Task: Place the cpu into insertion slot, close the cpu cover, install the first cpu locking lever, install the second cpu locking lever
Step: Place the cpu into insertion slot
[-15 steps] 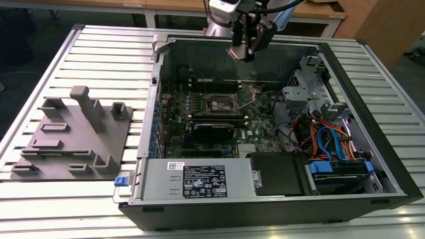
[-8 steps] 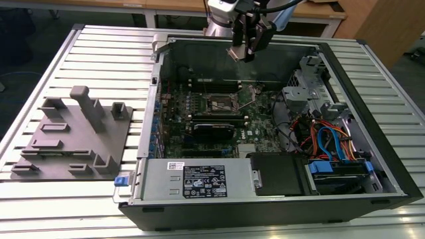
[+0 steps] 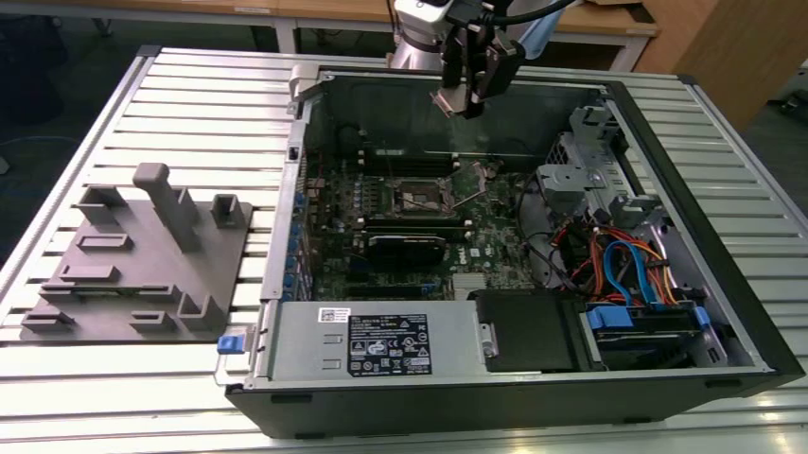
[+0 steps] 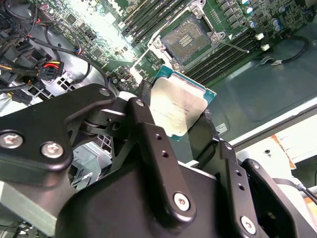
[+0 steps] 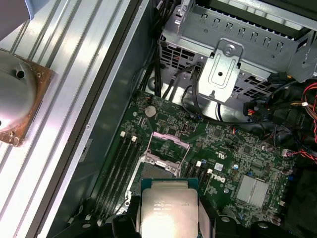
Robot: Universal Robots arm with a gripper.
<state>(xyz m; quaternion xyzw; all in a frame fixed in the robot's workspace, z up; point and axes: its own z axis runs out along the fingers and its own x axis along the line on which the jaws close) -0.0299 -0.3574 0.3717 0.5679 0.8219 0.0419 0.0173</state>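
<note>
Gripper [image 4: 177,113]: clamped on cpu [image 5: 169,210] edges. Insertion slot [image 4: 190,37]: open, below gripper, well apart. Keep chip level, corners matched.

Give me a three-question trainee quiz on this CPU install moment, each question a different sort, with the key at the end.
1. True or false: the cpu already sits in the insertion slot.
2. What is the gripper shut on? A) the cpu B) a screwdriver C) nothing
3. Fill in: the grey fixture plate lies on the exterior view's ____ of the computer case.
Key: 1 false; 2 A; 3 left.
</note>
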